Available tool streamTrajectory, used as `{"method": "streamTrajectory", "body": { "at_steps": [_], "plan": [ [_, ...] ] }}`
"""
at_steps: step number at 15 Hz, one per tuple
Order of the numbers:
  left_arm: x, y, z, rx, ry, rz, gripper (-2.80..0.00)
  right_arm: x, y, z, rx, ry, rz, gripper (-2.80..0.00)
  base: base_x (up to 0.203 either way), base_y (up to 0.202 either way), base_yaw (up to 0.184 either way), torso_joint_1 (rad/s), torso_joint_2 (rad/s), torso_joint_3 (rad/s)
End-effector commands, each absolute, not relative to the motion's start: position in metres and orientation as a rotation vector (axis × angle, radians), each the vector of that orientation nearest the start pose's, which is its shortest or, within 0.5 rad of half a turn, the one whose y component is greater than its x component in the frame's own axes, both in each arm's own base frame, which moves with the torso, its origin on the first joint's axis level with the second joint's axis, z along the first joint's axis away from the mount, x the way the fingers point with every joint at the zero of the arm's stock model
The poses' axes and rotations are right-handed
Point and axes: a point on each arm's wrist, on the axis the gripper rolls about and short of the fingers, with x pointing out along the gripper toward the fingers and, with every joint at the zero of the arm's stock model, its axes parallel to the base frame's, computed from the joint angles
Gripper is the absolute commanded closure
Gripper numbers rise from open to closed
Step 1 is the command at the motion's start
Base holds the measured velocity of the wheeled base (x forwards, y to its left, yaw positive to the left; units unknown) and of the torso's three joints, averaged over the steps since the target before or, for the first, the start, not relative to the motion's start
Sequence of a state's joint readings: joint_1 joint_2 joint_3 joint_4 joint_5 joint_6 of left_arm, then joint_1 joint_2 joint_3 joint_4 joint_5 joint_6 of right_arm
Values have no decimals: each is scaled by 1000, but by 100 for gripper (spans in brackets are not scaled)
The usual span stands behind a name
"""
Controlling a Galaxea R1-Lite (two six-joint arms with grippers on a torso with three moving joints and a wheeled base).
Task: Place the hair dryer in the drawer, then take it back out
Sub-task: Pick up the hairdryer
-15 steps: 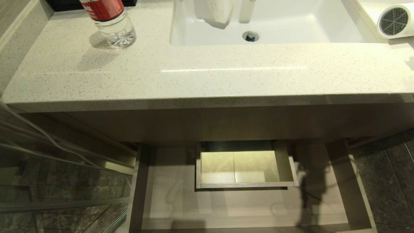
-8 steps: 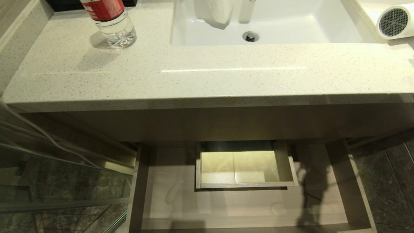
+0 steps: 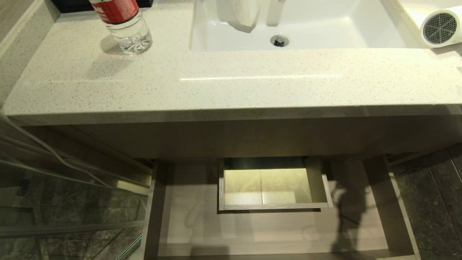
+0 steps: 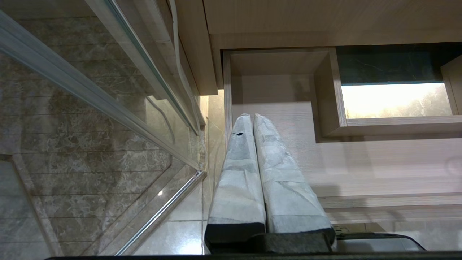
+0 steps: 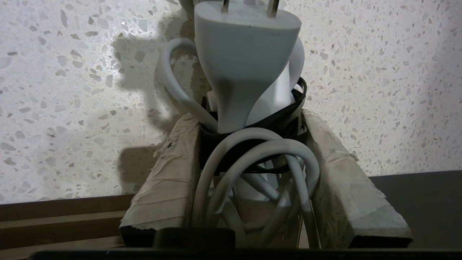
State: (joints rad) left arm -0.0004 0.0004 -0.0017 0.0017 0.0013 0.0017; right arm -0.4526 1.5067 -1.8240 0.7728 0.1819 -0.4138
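While the wide, shallow light wood-grain drawer (image 3: 274, 231) stands pulled out below the vanity, its floor bare around the boxed rectangular cutout (image 3: 270, 187) at its back centre, the small white plastic hair dryer (image 3: 441, 27) lies up on the pale speckled stone desk (image 3: 231, 86), at the far right edge of the head view, beside the white sink basin (image 3: 303, 29). Its round grey mesh grille faces toward the camera.

Seen from the right wrist, the right end effector (image 5: 252, 151) has its two tape-wrapped fingers (image 5: 169, 173) set on either side of the dryer's bundled white cord (image 5: 252, 159), which is bound with a black tie (image 5: 278, 119) and topped by the white plug (image 5: 245, 61). The fingers sit against the bundle, pinching it, though how firmly they bear on it is hard to judge from this angle. The speckled desk fills the background behind the bundle.

Parked low at the left, the left end effector (image 4: 252, 119) has its wrapped fingers pressed together and empty, pointing toward the left back corner of the open drawer.

A clear plastic bottle with a red label (image 3: 124, 21) stands on the desk's far left, well apart from the dryer.
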Motion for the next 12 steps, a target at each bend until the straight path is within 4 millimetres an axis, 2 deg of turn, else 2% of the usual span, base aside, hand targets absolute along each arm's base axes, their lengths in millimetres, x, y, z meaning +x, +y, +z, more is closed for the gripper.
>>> {"method": "streamTrajectory", "body": {
  "at_steps": [1, 8, 12],
  "plan": [
    [-23, 0, 76, 2, 1, 2, 0, 186, -86, 388, -276, 450, -174, 0, 0, 0, 0, 0, 0, 0],
    [-23, 0, 76, 2, 0, 2, 0, 138, -62, 402, -348, 373, -174, 0, 0, 0, 0, 0, 0, 0],
    [-23, 0, 76, 0, 0, 0, 0, 118, -51, 403, -366, 328, -139, 0, 0, 0, 0, 0, 0, 0]
  ]
}}
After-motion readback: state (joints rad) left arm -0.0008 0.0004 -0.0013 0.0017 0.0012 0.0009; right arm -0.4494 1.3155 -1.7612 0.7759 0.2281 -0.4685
